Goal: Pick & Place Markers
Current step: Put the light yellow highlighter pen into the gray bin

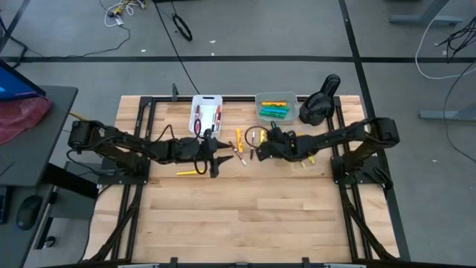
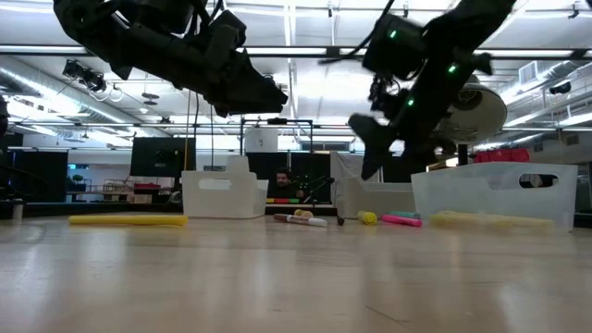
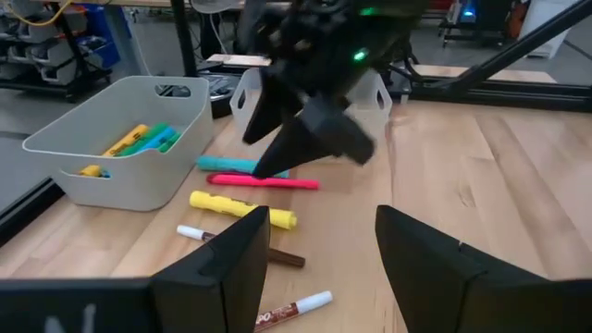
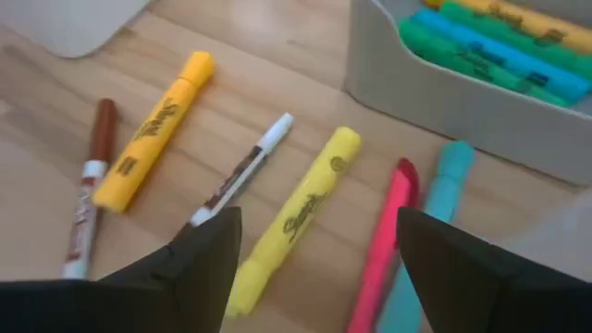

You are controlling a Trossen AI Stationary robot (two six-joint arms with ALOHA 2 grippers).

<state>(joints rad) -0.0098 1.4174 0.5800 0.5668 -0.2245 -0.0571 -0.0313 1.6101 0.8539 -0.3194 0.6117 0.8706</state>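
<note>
Markers (image 4: 296, 215) loose on table (image 1: 245, 216) near grey bin (image 3: 139, 176): I see yellow, pink (image 4: 381, 248), teal (image 4: 435, 217), couple thin brown-white ones. More green, blue, yellow sit inside bin. My right gripper (image 4: 314, 268) hangs right above loose bunch, jaws wide apart, nothing in them. Left gripper (image 3: 319, 254) just beside, mid-table, jaws apart too, empty. One yellow marker (image 1: 190, 173) lies alone by left arm.

table (image 1: 245, 216): pale smooth wood planks | bins (image 3: 139, 157): matt grey plastic | markers (image 4: 296, 217): glossy plastic
</note>
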